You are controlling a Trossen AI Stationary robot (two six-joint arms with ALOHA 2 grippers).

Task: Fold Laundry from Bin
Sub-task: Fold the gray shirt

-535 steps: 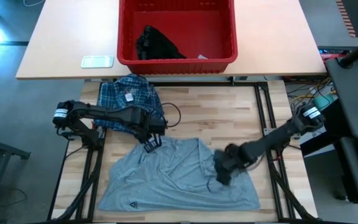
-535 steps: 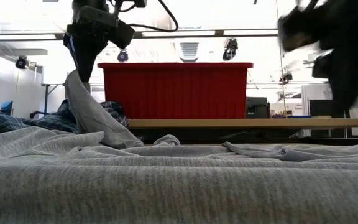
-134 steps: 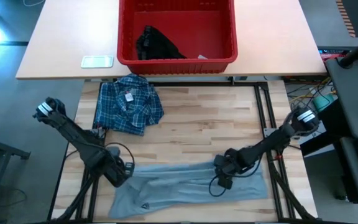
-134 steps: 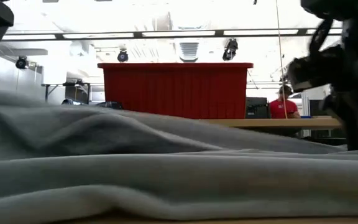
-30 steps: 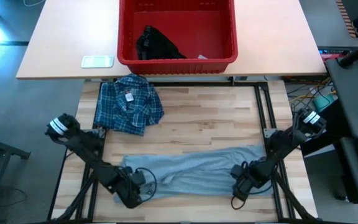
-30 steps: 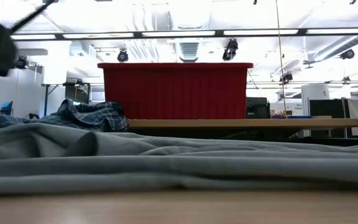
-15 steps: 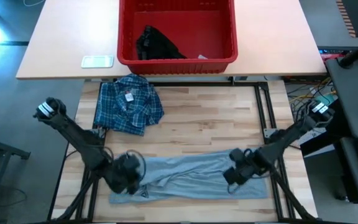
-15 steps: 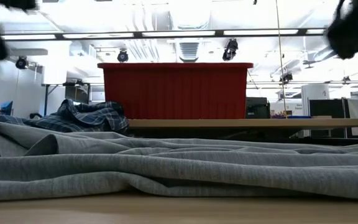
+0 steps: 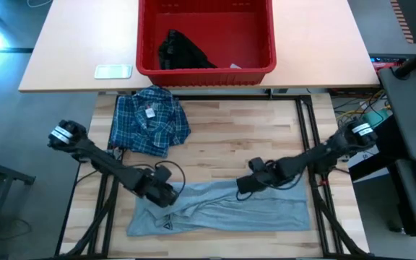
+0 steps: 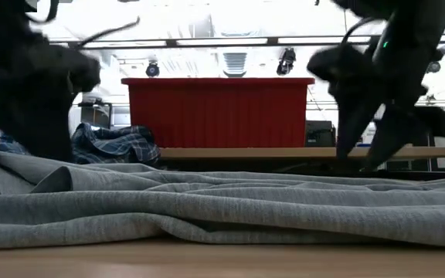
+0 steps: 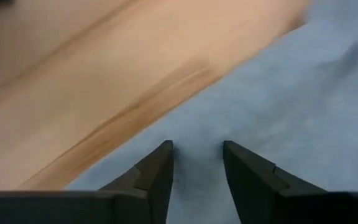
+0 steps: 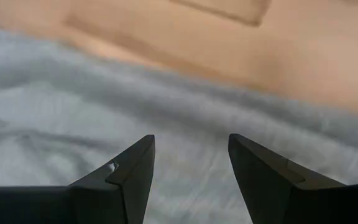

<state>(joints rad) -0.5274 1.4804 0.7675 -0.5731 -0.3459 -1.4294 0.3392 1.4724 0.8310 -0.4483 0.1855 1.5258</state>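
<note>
Both grippers, left (image 9: 163, 193) and right (image 9: 245, 183), are hovering over the far edge of the grey T-shirt (image 9: 222, 209), which we are laying flat as a long band on the wooden table (image 9: 222, 137) for folding. Fingers are standing parted, holding nothing.

T-shirt (image 9: 222, 209) at table's near edge, plaid shirt (image 9: 150, 120) behind, bin (image 9: 206, 70) beyond

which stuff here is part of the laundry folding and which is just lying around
Part of the job:
- grey T-shirt, folded into a band on the wooden table
- plaid shirt, beside the bin
- black garment, inside the red bin

Just lying about:
- small pale flat object on the far table, left of the bin
</note>
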